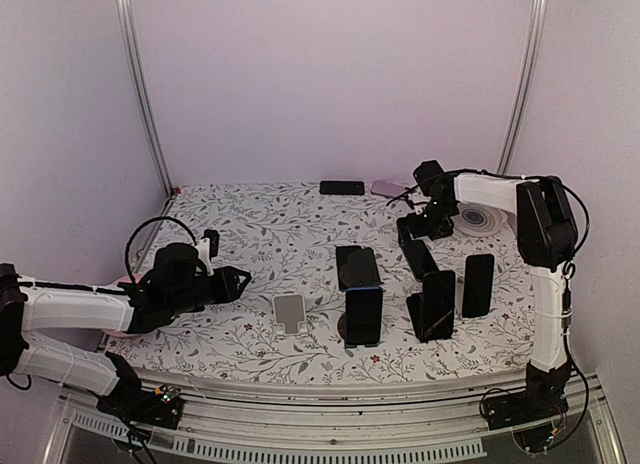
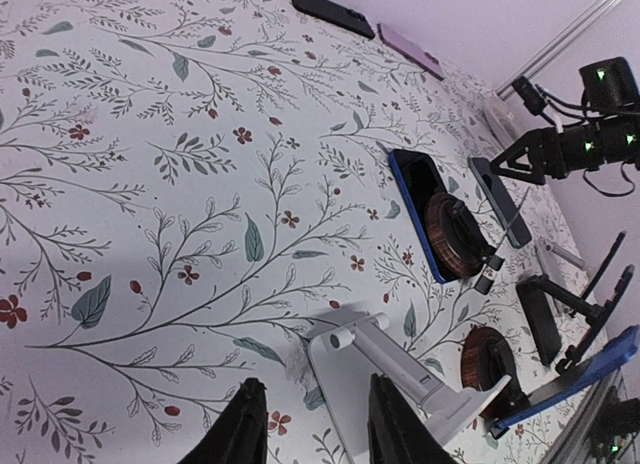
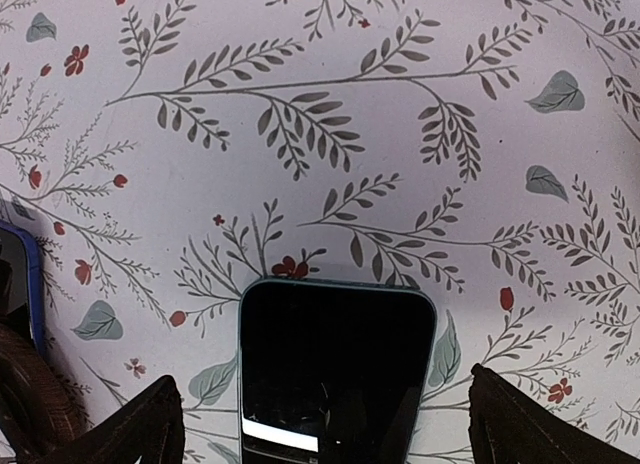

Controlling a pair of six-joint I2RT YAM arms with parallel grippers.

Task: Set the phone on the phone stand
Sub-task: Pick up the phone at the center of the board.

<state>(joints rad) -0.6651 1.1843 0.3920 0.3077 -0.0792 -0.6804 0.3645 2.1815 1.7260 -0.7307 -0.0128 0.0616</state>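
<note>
A white phone stand (image 1: 290,312) stands empty on the floral tablecloth at the front middle. In the left wrist view it (image 2: 400,369) lies just ahead of my open, empty left gripper (image 2: 315,429), partly between the fingers. In the top view the left gripper (image 1: 238,281) is a little left of the stand. A phone with a black screen and blue edge (image 3: 335,369) lies between the wide-open fingers of my right gripper (image 3: 335,439), which is not closed on it. In the top view the right gripper (image 1: 420,229) hovers over this phone (image 1: 420,259) at the right.
Several dark phones stand on stands in the middle and right: (image 1: 358,267), (image 1: 364,316), (image 1: 436,304), (image 1: 478,284). A black phone (image 1: 342,187) and a pink phone (image 1: 388,189) lie flat at the back edge. A round white pad (image 1: 485,220) lies at the right.
</note>
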